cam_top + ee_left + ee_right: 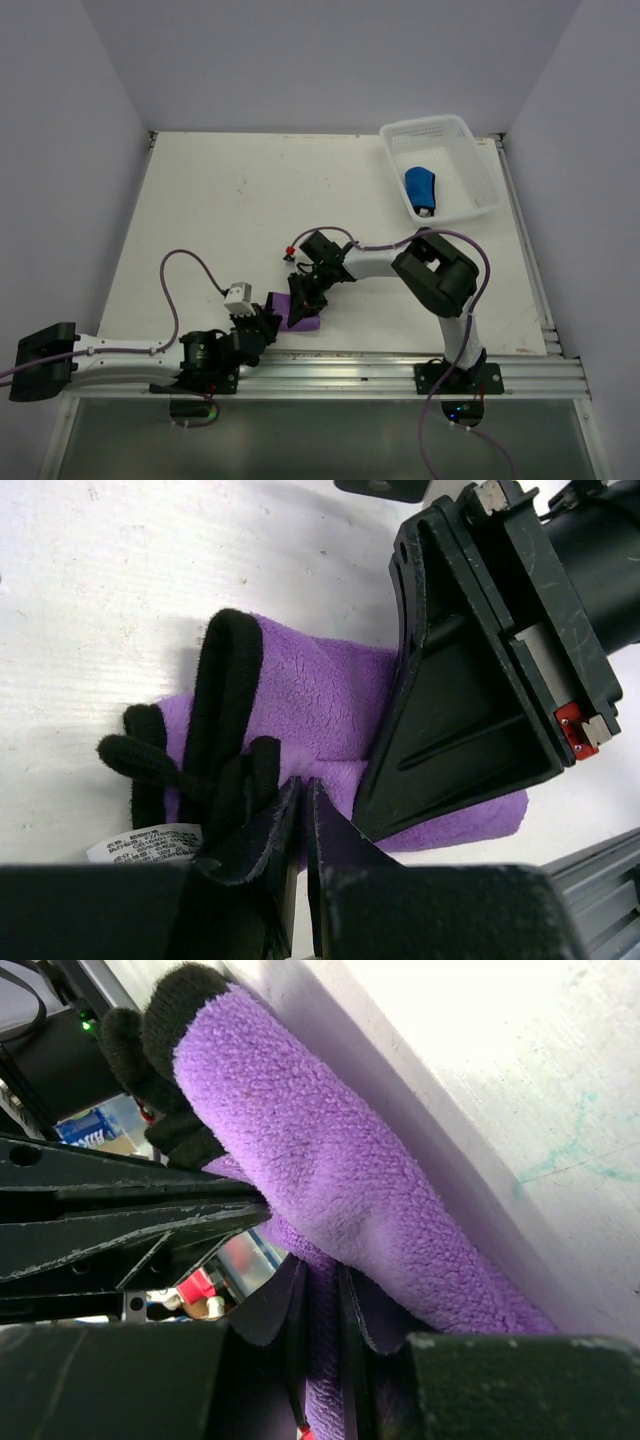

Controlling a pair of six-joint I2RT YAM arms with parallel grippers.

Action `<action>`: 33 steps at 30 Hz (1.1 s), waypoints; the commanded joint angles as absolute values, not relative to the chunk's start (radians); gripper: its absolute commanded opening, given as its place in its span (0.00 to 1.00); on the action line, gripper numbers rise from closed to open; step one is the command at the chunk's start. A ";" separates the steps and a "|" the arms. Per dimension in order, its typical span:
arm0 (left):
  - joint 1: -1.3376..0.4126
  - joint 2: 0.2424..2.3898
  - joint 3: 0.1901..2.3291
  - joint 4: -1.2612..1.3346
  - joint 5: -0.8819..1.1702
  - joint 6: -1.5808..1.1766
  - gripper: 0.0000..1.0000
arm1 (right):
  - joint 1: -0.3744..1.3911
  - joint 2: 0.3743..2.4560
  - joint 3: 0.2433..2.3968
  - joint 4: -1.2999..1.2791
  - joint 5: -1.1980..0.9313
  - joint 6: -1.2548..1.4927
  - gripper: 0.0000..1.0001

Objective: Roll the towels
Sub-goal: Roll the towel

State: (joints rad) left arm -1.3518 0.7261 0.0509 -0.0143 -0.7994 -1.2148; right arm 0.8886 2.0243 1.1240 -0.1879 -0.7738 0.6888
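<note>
At the desk's (pixel 200 200) near edge, just left of centre, the bunched purple towel (pixel 303 314) is pinched by left gripper (pixel 266 320) and right gripper (pixel 300 293), both clamped nearly closed on cloth; the blue towel (pixel 420 187) is seen in the basket (pixel 425 124), far right corner.

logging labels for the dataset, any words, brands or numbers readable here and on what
No text is legible in any view.
white tag on the purple towel: printed lines, too small to read
blue and white label behind the towel, right wrist view: blurred, unreadable
</note>
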 commanded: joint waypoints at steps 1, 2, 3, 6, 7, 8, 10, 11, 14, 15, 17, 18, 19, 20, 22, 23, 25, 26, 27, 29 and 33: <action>-1.358 0.849 0.034 -0.049 -0.833 -1.344 0.10 | 0.884 2.034 1.147 -0.282 -0.733 0.686 0.04; -1.358 0.874 0.049 -0.052 -0.834 -1.350 0.09 | 0.882 2.033 1.150 -0.287 -0.729 0.680 0.05; -1.358 0.894 0.057 -0.052 -0.836 -1.351 0.09 | 0.882 2.028 1.154 -0.302 -0.726 0.673 0.06; -1.358 0.952 0.080 -0.063 -0.838 -1.367 0.09 | 0.879 2.011 1.167 -0.330 -0.716 0.654 0.16; -1.358 0.968 0.081 -0.066 -0.836 -1.374 0.09 | 0.876 2.005 1.173 -0.331 -0.715 0.650 0.24; -1.359 0.974 0.084 -0.067 -0.836 -1.376 0.08 | 0.874 1.997 1.177 -0.337 -0.712 0.643 0.28; -1.358 0.968 0.086 -0.069 -0.836 -1.382 0.08 | 0.867 1.971 1.187 -0.362 -0.690 0.629 0.38; -1.358 0.965 0.080 -0.068 -0.835 -1.382 0.07 | 0.865 1.957 1.184 -0.356 -0.692 0.626 0.41; -1.358 0.945 0.063 -0.052 -0.828 -1.384 0.05 | 0.856 1.910 1.181 -0.347 -0.670 0.608 0.51; -1.358 0.942 0.060 -0.051 -0.824 -1.382 0.05 | 0.854 1.898 1.183 -0.362 -0.655 0.595 0.52; -1.358 0.940 0.060 -0.052 -0.822 -1.381 0.05 | 0.853 1.852 1.193 -0.385 -0.564 0.540 0.53; -1.358 0.942 0.061 -0.052 -0.822 -1.384 0.05 | 0.853 1.826 1.201 -0.423 -0.517 0.522 0.53; -1.358 0.945 0.063 -0.054 -0.822 -1.384 0.05 | 0.854 1.798 1.189 -0.425 -0.468 0.508 0.53; -1.358 0.949 0.066 -0.054 -0.822 -1.385 0.05 | 0.854 1.737 1.181 -0.423 -0.384 0.474 0.53; -1.358 0.957 0.069 -0.057 -0.824 -1.385 0.05 | 0.856 1.675 1.149 -0.414 -0.293 0.433 0.51; -1.358 0.962 0.072 -0.058 -0.822 -1.387 0.05 | 0.857 1.592 1.123 -0.390 -0.246 0.387 0.48; -1.358 0.969 0.078 -0.064 -0.822 -1.391 0.05 | 0.883 1.501 1.022 -0.272 -0.230 0.336 0.41; -1.358 0.973 0.080 -0.067 -0.824 -1.391 0.05 | 0.906 1.455 0.985 -0.185 -0.185 0.252 0.37; -1.358 0.970 0.080 -0.069 -0.824 -1.391 0.05 | 0.979 1.365 0.909 -0.142 -0.149 0.200 0.36; -1.358 0.968 0.081 -0.072 -0.827 -1.391 0.05 | 1.076 1.292 0.820 -0.007 -0.071 0.008 0.37; -1.358 0.957 0.078 -0.071 -0.828 -1.390 0.05 | 1.257 1.184 0.617 0.198 0.044 -0.159 0.27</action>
State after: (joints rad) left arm -1.3563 0.9363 0.1032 0.0452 -0.8501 -1.3956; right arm 1.1885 1.2034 0.7235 -0.0116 -0.1150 0.0616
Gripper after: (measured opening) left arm 0.051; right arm 0.313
